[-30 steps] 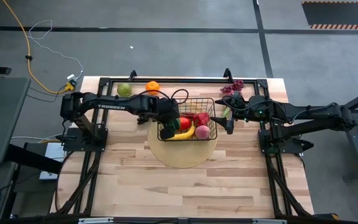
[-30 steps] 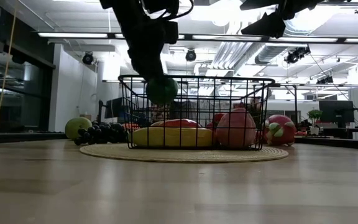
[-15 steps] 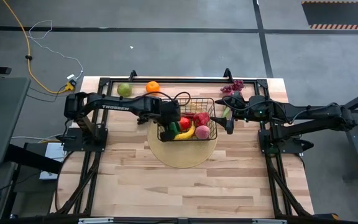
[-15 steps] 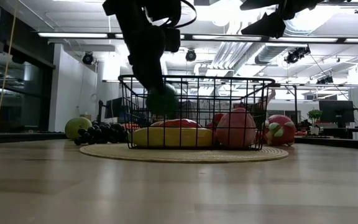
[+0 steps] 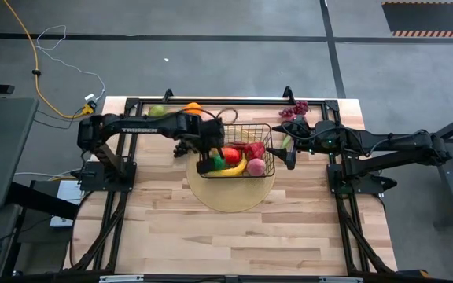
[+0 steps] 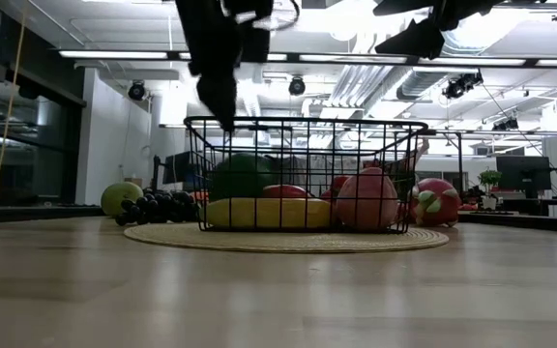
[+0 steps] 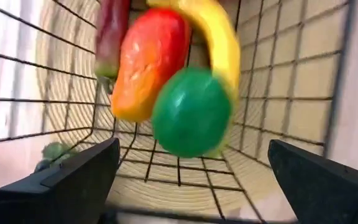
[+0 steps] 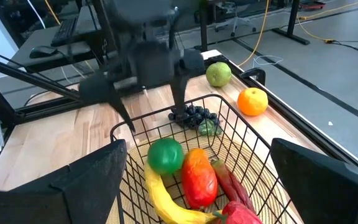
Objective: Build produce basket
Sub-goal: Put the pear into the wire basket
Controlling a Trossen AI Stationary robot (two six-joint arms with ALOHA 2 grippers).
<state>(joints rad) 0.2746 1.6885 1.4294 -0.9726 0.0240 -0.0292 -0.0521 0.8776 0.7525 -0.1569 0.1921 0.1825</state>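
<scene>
On the wooden table (image 5: 211,236) lies a round pale woven mat (image 5: 230,196), and upon it stands the black wire basket (image 5: 259,130) — the biggest of the task's things, its mesh sides upright in the low view (image 6: 395,145). The left arm (image 5: 132,126) reaches from its base at the left across to the basket's left end, its wrist bent so that the left gripper (image 5: 204,163) points down over that end; in the low view the gripper (image 6: 222,101) hangs at the level of the rim, its fingers (image 7: 73,174) spread wide with nothing between them. The right arm (image 5: 384,143) lies stretched from the right side, and the right gripper (image 5: 290,159) hovers just beside the basket's right end, its fingers (image 8: 86,180) likewise spread and empty.

Inside the basket lie a yellow banana (image 6: 264,213), a red-orange mango (image 7: 148,59), a peach (image 6: 367,201) and a green ball (image 7: 191,112) — the ball rests on the basket floor, touching the banana and the mango. Outside the basket, a pink dragon fruit (image 6: 435,203) sits on the table to the right of the mat. Near the table's far edge are a green pear (image 8: 218,74) and an orange (image 8: 252,101); dark purple grapes (image 8: 194,115) lie beside the basket's left end; red grapes (image 5: 296,108) sit at the far right.
</scene>
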